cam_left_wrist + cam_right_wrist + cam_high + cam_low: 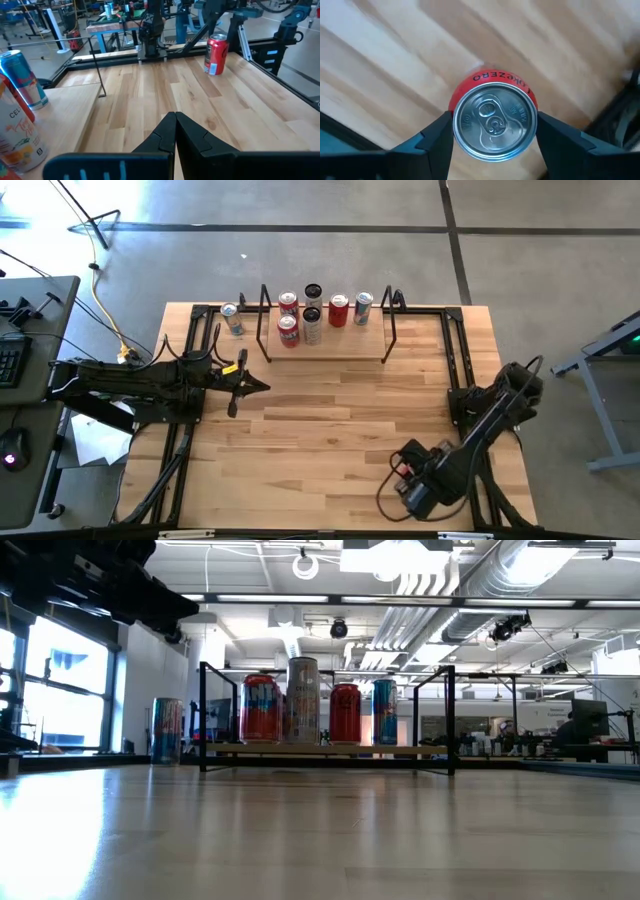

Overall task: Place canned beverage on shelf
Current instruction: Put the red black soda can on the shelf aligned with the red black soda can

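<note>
A red can is held at the near right of the table; its silver top [495, 122] fills the right wrist view, and it shows far off in the left wrist view [216, 54]. My right gripper [495, 132] is above it [405, 470], shut on it. The shelf [325, 345] stands at the far middle with several cans [312, 315] on its board; it also shows in the low view [325, 750]. My left gripper [262, 387] is shut and empty over the table's left half, its fingers level [175, 131]. My right gripper pinches the red can between its two fingers [437, 137], one on each side of the upper wall just under the top rim [457, 125]. The fingers come from above, pointing down. The can is nearly upright; I cannot tell whether its bottom [214, 72] is on the table.
One more can [232, 318] stands on the table just left of the shelf, also in the low view [167, 730]. Black wire frames [390, 320] rise at each end of the shelf. The arm mounts and rails [455, 350] line both table sides.
</note>
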{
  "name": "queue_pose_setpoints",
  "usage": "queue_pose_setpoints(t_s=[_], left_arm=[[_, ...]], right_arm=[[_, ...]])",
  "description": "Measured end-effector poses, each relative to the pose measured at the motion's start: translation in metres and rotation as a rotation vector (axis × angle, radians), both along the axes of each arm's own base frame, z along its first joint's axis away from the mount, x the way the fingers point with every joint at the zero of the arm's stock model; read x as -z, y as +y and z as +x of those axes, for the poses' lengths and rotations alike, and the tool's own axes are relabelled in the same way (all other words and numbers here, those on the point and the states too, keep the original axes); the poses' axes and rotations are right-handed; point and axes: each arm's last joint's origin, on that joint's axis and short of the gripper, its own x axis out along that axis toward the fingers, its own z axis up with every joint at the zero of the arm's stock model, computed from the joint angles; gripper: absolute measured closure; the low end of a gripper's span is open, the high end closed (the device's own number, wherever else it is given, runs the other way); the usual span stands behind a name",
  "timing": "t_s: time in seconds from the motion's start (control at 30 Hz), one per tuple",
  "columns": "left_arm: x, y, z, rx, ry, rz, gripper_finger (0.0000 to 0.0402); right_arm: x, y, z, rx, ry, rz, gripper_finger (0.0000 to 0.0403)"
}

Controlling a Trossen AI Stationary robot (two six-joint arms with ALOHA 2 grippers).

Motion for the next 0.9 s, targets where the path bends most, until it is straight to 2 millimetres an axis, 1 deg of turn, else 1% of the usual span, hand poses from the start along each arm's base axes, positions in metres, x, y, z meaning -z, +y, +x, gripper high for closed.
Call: queue_pose_setpoints(t_s=[0.1,0.23,0.37,0.5,0.67,0.73,0.9], left_arm=[[0.000,0.000,0.000,0.000,0.000,0.000,0.0401],[0.000,0.000,0.000,-0.001,0.000,-0.004,0.0401],[0.000,0.000,0.000,-0.002,0.000,-0.011,0.0402],[0.000,0.000,0.000,-0.004,-0.001,-0.018,0.0401],[-0.001,0.000,0.000,-0.004,-0.007,-0.017,0.0401],[-0.001,0.000,0.000,-0.004,-0.008,-0.017,0.0401],[-0.002,0.000,0.000,-0.004,-0.018,-0.016,0.0401]], right_arm=[[-0.016,-0.009,0.012,-0.007,-0.058,-0.027,0.0171],[-0.031,-0.028,0.029,0.011,-0.074,-0.051,0.0171],[-0.046,-0.059,0.051,0.021,-0.077,-0.058,0.0172],[-0.062,-0.102,0.077,0.019,-0.116,-0.079,0.0172],[-0.081,-0.169,0.101,0.034,-0.159,-0.091,0.0172],[-0.086,-0.197,0.109,0.046,-0.198,-0.078,0.0172],[-0.089,-0.263,0.126,0.063,-0.340,-0.039,0.0172]])
